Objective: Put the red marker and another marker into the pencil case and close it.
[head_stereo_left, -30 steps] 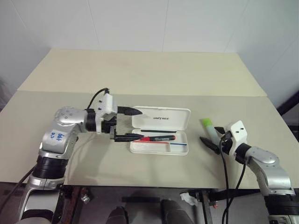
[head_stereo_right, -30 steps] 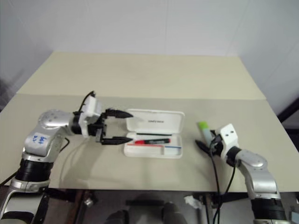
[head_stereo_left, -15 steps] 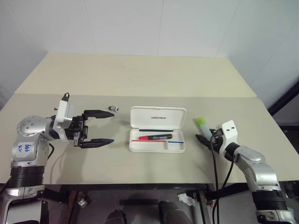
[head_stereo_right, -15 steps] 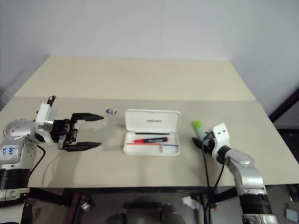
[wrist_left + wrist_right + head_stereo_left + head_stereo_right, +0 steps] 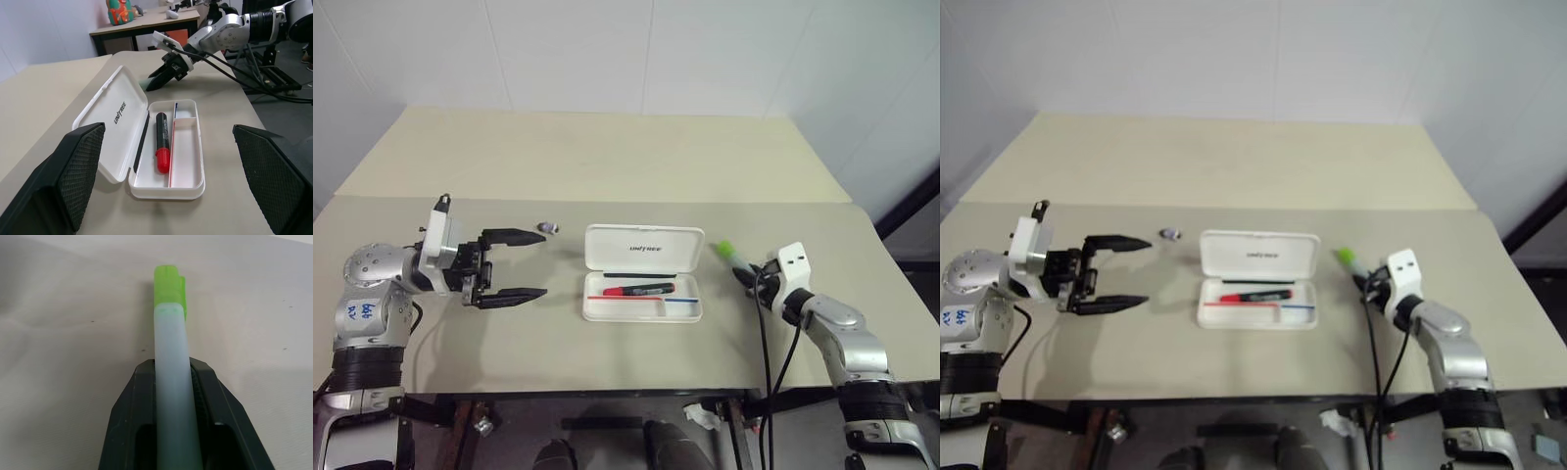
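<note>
Clamping the green marker near the table's right edge, the right claw sits beside the open pencil case holding the red marker, while the left claw gapes wide.

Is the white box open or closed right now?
Open. The pencil case's lid is tilted back at an angle, and you can see the red marker lying inside the tray.

White pencil case open mid-table, lid tilted back at an angle. Red marker lies lengthwise in its tray. Pale green marker, bright green cap, lies to the case's right, barrel pinched between black fingers.
</note>
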{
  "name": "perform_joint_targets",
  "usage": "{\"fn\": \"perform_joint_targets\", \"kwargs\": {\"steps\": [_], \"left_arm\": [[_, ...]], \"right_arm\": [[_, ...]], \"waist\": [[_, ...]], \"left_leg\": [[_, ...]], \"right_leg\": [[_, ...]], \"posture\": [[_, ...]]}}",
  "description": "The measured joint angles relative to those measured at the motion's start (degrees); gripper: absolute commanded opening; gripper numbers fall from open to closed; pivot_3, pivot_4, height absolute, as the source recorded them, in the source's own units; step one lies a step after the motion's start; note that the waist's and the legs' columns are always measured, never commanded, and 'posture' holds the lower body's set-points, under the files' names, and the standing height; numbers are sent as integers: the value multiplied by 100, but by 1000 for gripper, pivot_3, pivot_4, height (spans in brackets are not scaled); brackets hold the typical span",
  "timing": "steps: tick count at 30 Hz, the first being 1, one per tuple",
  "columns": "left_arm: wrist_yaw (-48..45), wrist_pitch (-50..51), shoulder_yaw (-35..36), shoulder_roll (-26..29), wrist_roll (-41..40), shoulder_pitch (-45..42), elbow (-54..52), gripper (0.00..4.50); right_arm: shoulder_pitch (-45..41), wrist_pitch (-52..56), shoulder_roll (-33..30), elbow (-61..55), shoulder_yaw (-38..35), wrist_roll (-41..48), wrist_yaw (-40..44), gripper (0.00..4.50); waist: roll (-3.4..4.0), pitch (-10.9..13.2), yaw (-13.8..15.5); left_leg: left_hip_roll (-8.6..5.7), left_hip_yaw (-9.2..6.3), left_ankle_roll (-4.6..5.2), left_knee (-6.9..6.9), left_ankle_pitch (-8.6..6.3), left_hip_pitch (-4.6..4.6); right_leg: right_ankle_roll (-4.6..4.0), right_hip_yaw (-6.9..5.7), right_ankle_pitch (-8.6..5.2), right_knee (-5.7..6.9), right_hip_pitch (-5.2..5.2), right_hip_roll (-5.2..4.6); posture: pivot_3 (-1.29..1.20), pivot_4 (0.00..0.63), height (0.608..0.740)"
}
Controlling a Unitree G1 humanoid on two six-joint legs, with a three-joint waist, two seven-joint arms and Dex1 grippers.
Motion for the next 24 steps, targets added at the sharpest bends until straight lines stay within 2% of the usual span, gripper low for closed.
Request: {"fn": "perform_joint_targets", "kwargs": {"steps": [9, 12, 15, 19, 24], "left_arm": [[2, -39, -5, 0, 0, -108, 11, 4500], [-4, -37, -5, -8, -3, -108, 12, 4500], [-23, -36, -3, -14, -34, -108, 18, 4500], [-66, -94, 4, -22, -100, -109, 41, 4500], [-67, -209, 34, -22, -124, -106, 213, 4500]], "right_arm": [[-52, -313, -87, 104, -60, -32, 26, 492], [-249, -393, -112, 86, -174, 79, 111, 492], [-570, -371, -116, -183, -248, 288, 151, 492], [-1150, -70, -116, -735, -246, 658, 278, 492], [-1396, 533, -171, -1342, -74, 1060, 717, 492]], "waist": [[10, 6, 6], [12, 7, -23], [18, 11, -70], [35, 21, -89], [36, 22, -61]], "left_leg": [[0, 0, -2, -42, -4, -7], [0, 5, -3, -41, -6, -29], [5, -2, -2, -42, -5, -38], [6, -4, -1, -41, -4, -38], [5, -14, -1, -41, -4, -56]], "right_leg": [[27, -2, -11, 36, -41, 2], [101, 0, 22, 71, -82, 4], [96, -2, 18, 92, -104, 17], [94, -4, 17, 98, -106, 18], [92, -11, 10, 94, -112, 16]], "posture": [[0, 150, 740], [0, 150, 740], [0, 150, 740], [0, 150, 740], [0, 150, 740]]}}
